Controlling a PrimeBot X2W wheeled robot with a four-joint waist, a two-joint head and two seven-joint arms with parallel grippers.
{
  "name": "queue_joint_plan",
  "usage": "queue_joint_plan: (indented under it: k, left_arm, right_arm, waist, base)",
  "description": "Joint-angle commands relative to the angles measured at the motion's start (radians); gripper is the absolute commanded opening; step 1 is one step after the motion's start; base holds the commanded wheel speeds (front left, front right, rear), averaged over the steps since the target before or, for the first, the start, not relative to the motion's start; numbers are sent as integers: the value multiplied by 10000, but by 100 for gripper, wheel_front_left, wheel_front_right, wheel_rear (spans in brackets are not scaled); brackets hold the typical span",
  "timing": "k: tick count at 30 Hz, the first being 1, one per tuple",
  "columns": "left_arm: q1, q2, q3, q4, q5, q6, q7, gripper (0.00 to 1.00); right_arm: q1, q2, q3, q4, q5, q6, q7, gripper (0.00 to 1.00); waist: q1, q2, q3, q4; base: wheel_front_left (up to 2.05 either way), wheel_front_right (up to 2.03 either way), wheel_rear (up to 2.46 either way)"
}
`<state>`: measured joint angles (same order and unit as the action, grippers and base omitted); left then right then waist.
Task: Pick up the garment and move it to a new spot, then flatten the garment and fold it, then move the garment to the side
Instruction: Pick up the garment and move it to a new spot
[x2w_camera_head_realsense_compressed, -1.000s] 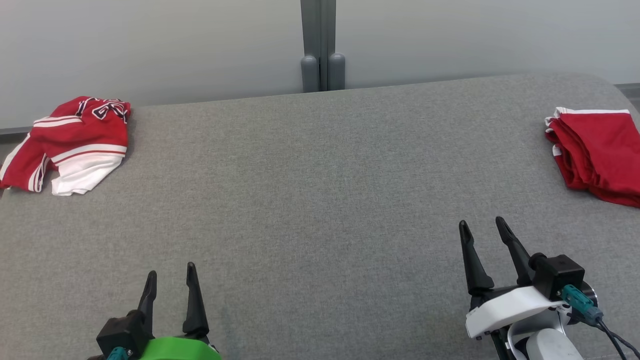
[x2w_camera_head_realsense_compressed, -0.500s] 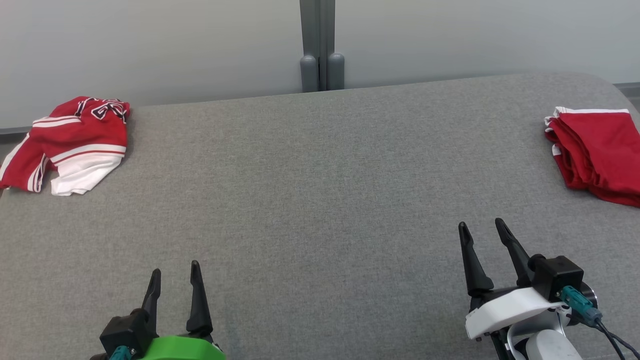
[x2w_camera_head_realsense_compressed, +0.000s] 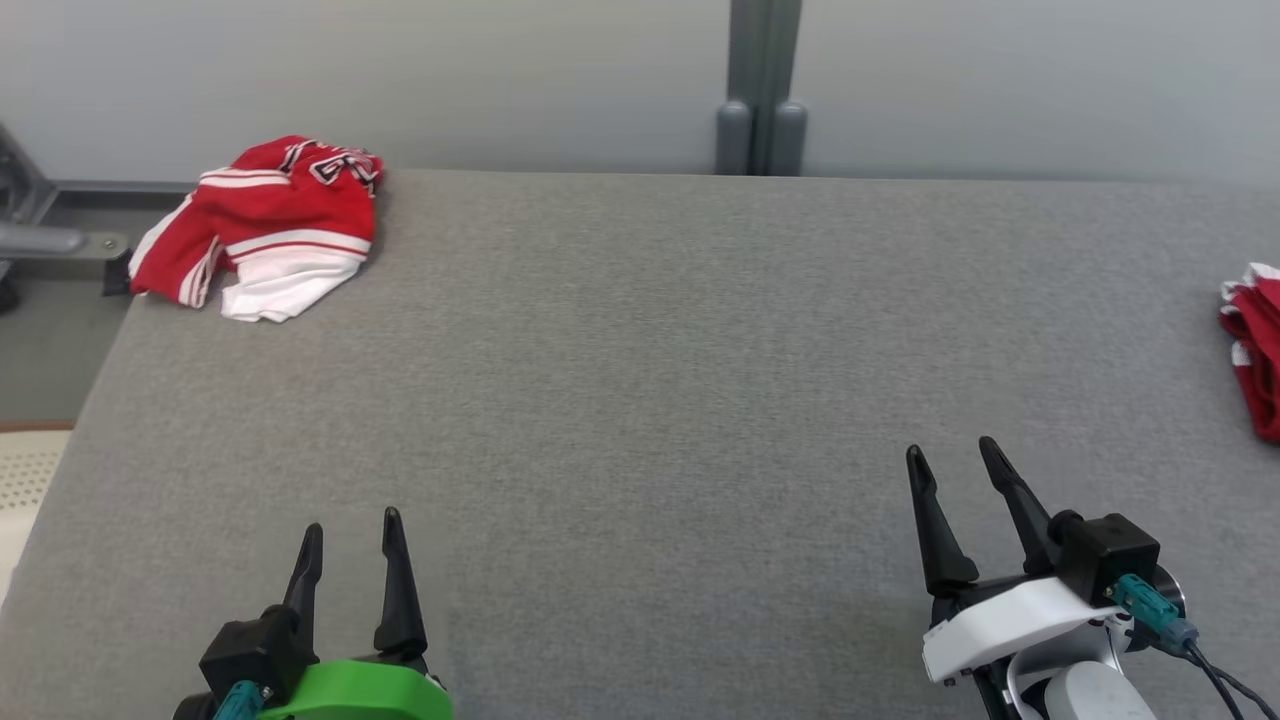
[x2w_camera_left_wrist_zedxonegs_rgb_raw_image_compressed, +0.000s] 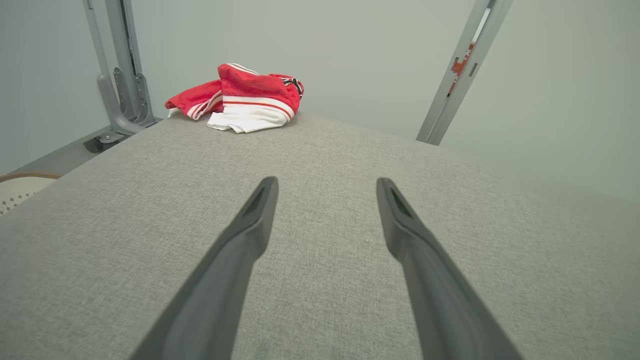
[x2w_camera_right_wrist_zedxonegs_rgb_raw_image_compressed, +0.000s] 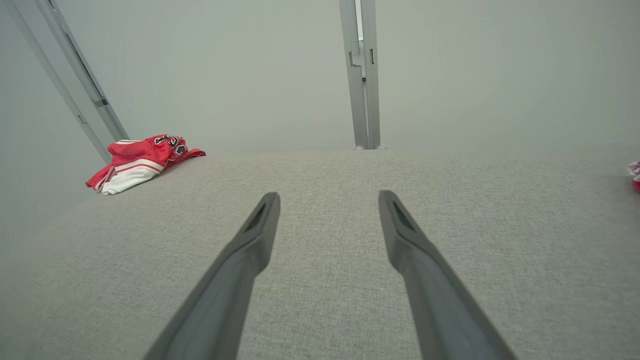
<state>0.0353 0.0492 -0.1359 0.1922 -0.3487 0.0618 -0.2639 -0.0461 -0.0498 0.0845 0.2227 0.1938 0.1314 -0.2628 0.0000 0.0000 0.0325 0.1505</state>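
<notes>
Soft, even light fills the room from above, bright and flat. The red garment (x2w_camera_head_realsense_compressed: 270, 225) casts only a faint shadow on the grey table (x2w_camera_head_realsense_compressed: 640, 400). In the wrist views the wall posts (x2w_camera_left_wrist_zedxonegs_rgb_raw_image_compressed: 452, 85) lean outward near the edges

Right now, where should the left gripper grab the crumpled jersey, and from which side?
Probably the white flap of the jersey: it sticks out loose at the heap's near edge. Bring the open left gripper in from the near side, low over the table; the bunched red top shows no clean edge.
</notes>
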Motion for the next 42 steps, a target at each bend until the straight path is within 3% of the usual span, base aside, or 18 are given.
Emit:
queue_joint_plan:
  k: [1,11,20,29,33,37,42]
  left_arm:
    - [-80,28,33,-27,143,3,-6,100]
    - [21,23,71,-97,111,-41,-6,100]
    - [197,23,83,-193,155,-45,-6,100]
    - [173,25,-31,-308,89,101,-6,100]
    - [-416,51,85,-437,253,-61,-7,100]
    - [-1726,574,320,-487,550,-328,-6,100]
    - [-4574,1718,634,-138,872,-628,627,100]
  right_arm:
    - [101,-16,8,-53,114,-15,-28,100]
    - [-18,-19,109,41,90,-15,-28,100]
    - [50,-25,285,-110,135,-15,-28,100]
    - [-61,-26,412,-406,-112,-15,-28,100]
    - [-265,-25,298,-660,-358,-15,-28,100]
    - [-569,-25,118,-953,-689,-15,4,100]
    - [-1033,-26,-105,-1833,-1285,-15,363,100]
  waist:
    - [0,0,11,1283]
    - [0,0,150,3213]
    - [0,0,148,3807]
    - [0,0,516,3650]
    - [0,0,931,3334]
    - [0,0,1576,2830]
    - [0,0,2804,1949]
  base:
    - [0,0,0]
    - [0,0,0]
    - [0,0,0]
    - [0,0,0]
    - [0,0,0]
    - [0,0,0]
    - [0,0,0]
